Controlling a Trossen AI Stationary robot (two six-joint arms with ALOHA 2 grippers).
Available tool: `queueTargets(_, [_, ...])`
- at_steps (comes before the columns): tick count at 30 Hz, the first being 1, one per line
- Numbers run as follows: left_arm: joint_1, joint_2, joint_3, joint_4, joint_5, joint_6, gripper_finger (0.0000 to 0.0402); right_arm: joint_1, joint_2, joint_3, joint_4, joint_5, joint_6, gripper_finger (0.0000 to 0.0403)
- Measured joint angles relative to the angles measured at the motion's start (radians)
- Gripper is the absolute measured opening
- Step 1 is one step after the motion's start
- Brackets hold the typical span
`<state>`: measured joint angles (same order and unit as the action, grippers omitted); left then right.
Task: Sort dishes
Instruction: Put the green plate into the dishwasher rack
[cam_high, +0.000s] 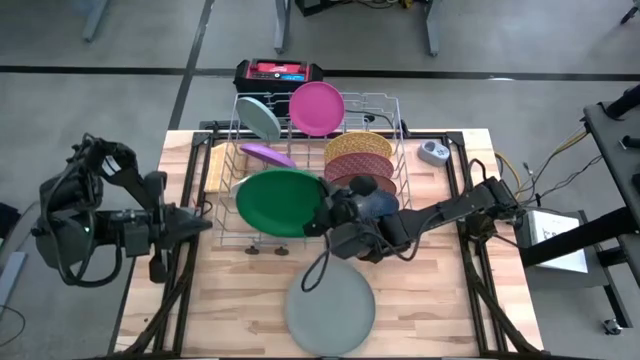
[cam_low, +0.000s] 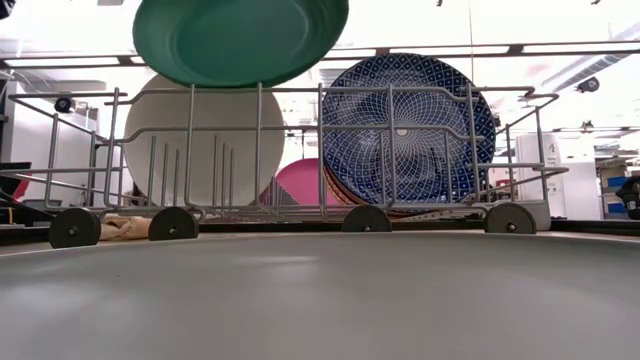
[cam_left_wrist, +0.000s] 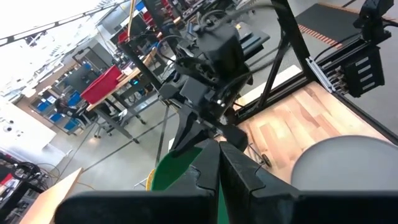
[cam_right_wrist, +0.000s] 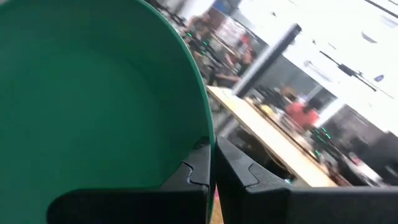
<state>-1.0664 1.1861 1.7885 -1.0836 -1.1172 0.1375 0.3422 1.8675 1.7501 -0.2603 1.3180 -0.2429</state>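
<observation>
Dishes are spread between a wire rack and the wooden table. A green plate is gripped at its edge by the right gripper, whose fingers are clamped on the rim, as seen in the right wrist view. The plate is held above the rack's near-left part; in the low view it hangs over the rack's top rail. A grey plate lies flat on the table in front of the rack, close to it. Inside the rack, a pink plate and a pale blue plate stand at the far side, and a purple plate lies tilted below them. At the rack's right side a yellow patterned plate, a maroon plate and a brown plate are stacked on edge, with a blue patterned plate nearest the front. A white plate stands upright at the rack's left in the low view. The left gripper is held just left of the rack, with its fingers pressed together on nothing.
</observation>
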Motion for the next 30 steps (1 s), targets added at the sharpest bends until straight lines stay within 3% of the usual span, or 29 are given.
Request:
queueTargets(4, [0.0, 0.005, 0.0, -0.006, 0.0, 0.0, 0.0, -0.006, 0.0, -0.019, 0.146, -0.092, -0.155, 0.0])
queueTargets(11, [0.0, 0.007, -0.014, -0.007, 0.0, -0.01, 0.0, -0.018, 0.001, -0.113, 0.563, -0.195, -0.524, 0.0])
queueTargets(19, [0.0, 0.007, -0.03, -0.016, 0.001, -0.025, 0.0, -0.049, 0.002, -0.16, 0.632, -0.286, -0.493, 0.0])
queueTargets(30, [0.0, 0.007, -0.031, -0.017, 0.001, -0.024, 0.0, -0.086, 0.002, -0.174, 0.735, -0.275, -0.512, 0.0])
